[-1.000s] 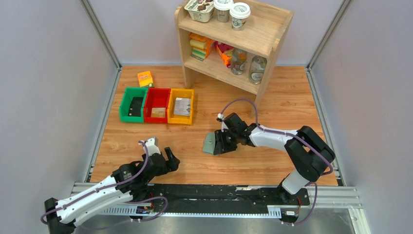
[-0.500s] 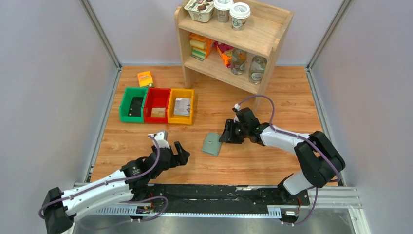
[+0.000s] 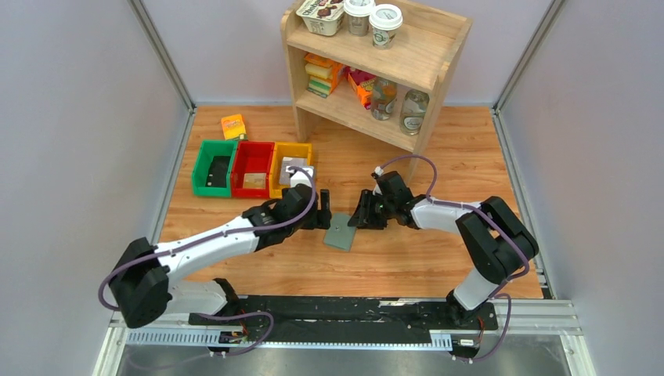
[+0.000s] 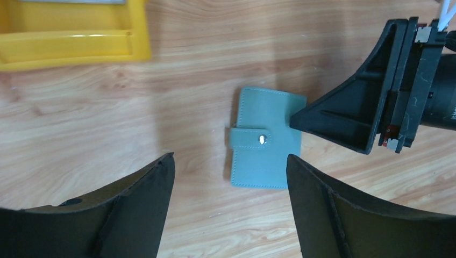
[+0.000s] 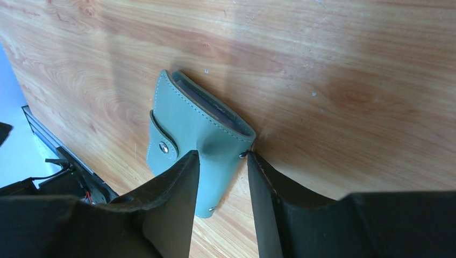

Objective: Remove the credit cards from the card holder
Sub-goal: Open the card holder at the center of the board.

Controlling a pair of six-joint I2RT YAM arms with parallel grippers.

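The card holder (image 3: 341,233) is a sage-green wallet lying flat on the wooden table, snapped shut by its tab (image 4: 253,139). No credit cards show; the holder is closed. My left gripper (image 3: 323,211) hovers just left of it, jaws wide open and empty, with the card holder (image 4: 266,138) ahead of the fingertips in the left wrist view. My right gripper (image 3: 362,213) stands at the holder's right edge, jaws part open. In the right wrist view one fingertip (image 5: 192,157) lies over the card holder (image 5: 185,121) and the other sits at its corner.
Green (image 3: 205,157), red (image 3: 242,158) and yellow (image 3: 279,190) bins stand left of the holder with flat items inside. An orange packet (image 3: 233,126) lies behind them. A wooden shelf (image 3: 407,55) with cups, jars and packets stands at the back.
The right gripper shifted a little beside the card holder, which stayed on the table. The left arm swung from the near edge forward to the holder's left side.
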